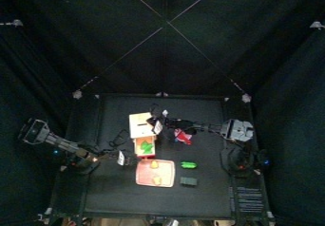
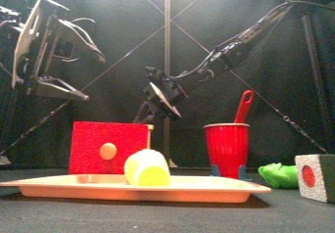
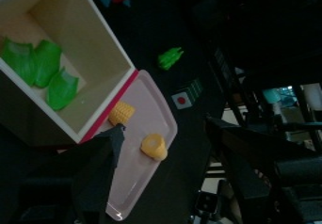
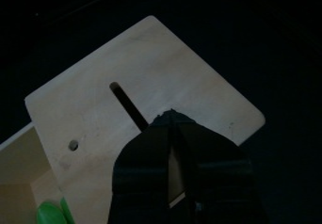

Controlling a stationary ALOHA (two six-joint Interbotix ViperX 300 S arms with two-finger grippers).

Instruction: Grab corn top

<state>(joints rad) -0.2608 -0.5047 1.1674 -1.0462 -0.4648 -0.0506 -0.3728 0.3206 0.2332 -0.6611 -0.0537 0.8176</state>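
Approach step: the left end effector (image 3: 161,162), released, hangs to the left of the corn (image 3: 153,147) on the tray (image 3: 141,176); the right end effector (image 4: 172,171) looks clenched on nothing

Robot lab: black curtains (image 1: 51,97) pen a small table (image 1: 210,197), 2 arms.

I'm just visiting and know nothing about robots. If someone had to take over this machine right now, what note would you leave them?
Left end effector: open, empty, hanging just left of the tray with the corn between its jaws' line of sight.
Right end effector: jaws together, holding nothing, close over the pale box behind the tray.
Corn: lying on the tray, untouched, next to the box with green pieces inside. In the front view it sits before the red block.
Done: the left arm is to the left of the corn.
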